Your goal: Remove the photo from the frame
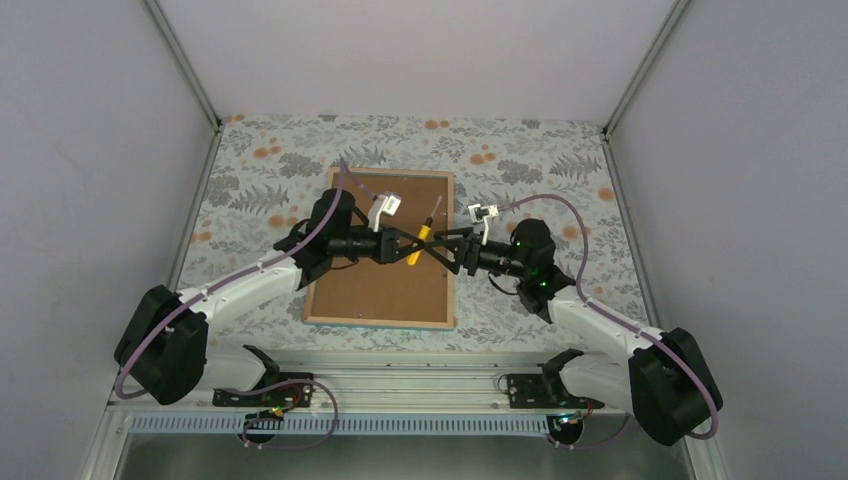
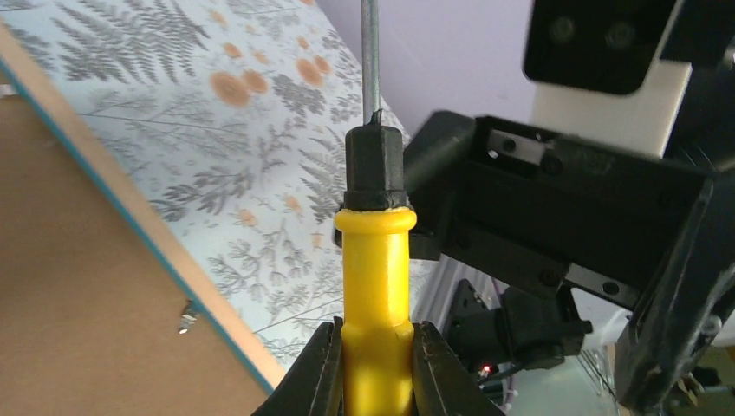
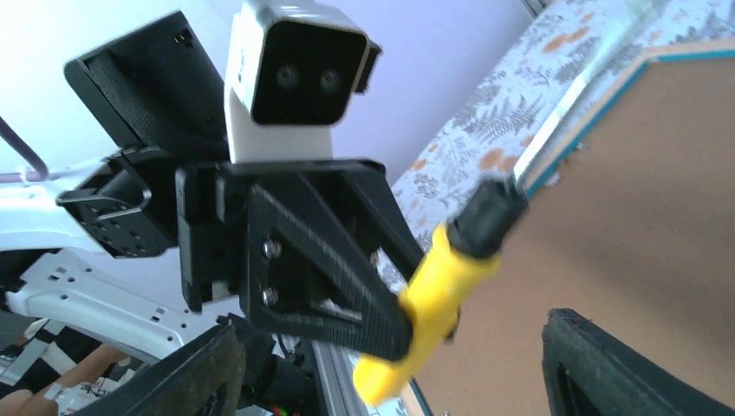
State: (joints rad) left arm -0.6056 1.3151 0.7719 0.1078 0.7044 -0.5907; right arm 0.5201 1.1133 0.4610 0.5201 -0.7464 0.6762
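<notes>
The frame [image 1: 378,322] lies face down on the patterned table, its light wood rim around a brown backing board [image 1: 375,280]. The photo is hidden under that board. My left gripper [image 1: 405,243] hovers above the board, shut on the yellow handle of a screwdriver [image 1: 420,240]. In the left wrist view its fingers [image 2: 325,368] squeeze the handle [image 2: 374,286], and the metal shaft points up and away. My right gripper [image 1: 445,250] faces it from the right. It stands open [image 3: 390,355], its fingers wide on either side of the handle's end [image 3: 433,295] and not touching it.
A small metal tab [image 2: 186,321] sits on the board near the frame's turquoise edge [image 2: 113,186]. The fern-print cloth [image 1: 270,160] covers the table around the frame. Grey walls close in the left, right and back. The arms' mounting rail [image 1: 400,385] runs along the near edge.
</notes>
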